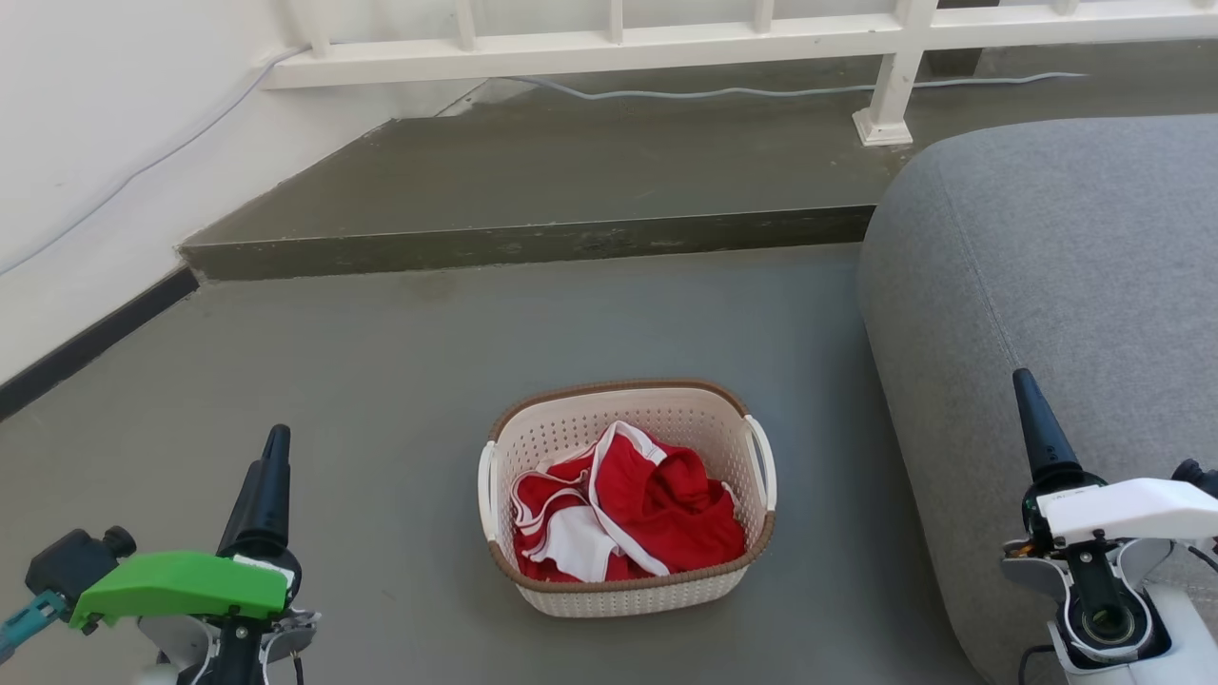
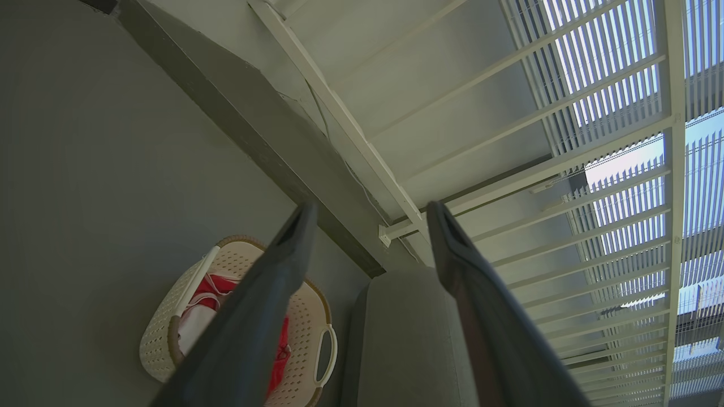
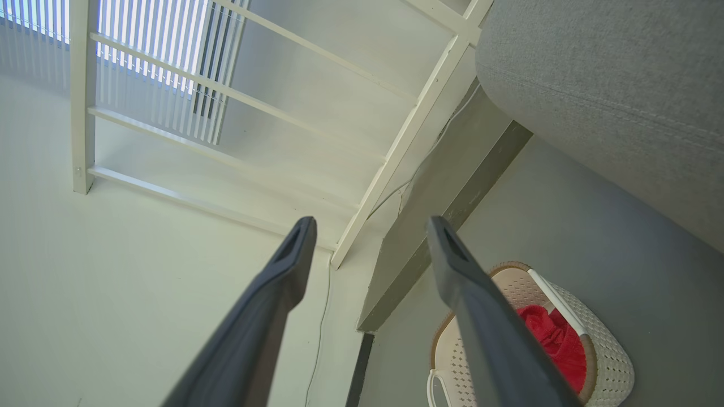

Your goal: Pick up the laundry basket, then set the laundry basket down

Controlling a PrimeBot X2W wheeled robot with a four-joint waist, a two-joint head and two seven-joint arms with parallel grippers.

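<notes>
The laundry basket (image 1: pixel 628 597) sits upright on the gray floor (image 1: pixel 381 381), between the two pincers and well apart from both. A crumpled red garment with white trim (image 1: pixel 666 495) lies in it.

The left pincer (image 2: pixel 370 212) is wide, its two dark fingers spread with the wall and railing showing between them. The basket lies to this pincer's right and lower. In the left wrist view it shows low down and partly behind the left-hand finger (image 2: pixel 266 294). The basket's near white handle (image 1: pixel 486 480) faces this pincer across bare floor.

The right pincer (image 3: pixel 370 223) is also wide, with the same kind of gap between its fingers. The basket lies to this pincer's left and lower. In the right wrist view it shows at the bottom and partly behind the right-hand finger (image 3: pixel 481 316). Its other white handle (image 1: pixel 764 461) is on this pincer's side. In the head view, the right pincer shows against the gray sofa (image 1: pixel 1047 285), which stands just to the right of the basket.

Beyond both pincers and the basket, the floor meets a low dark step (image 1: pixel 523 243). A white railing (image 1: pixel 609 43) runs above it, with a pale cable (image 1: pixel 714 92) trailing along its base.
</notes>
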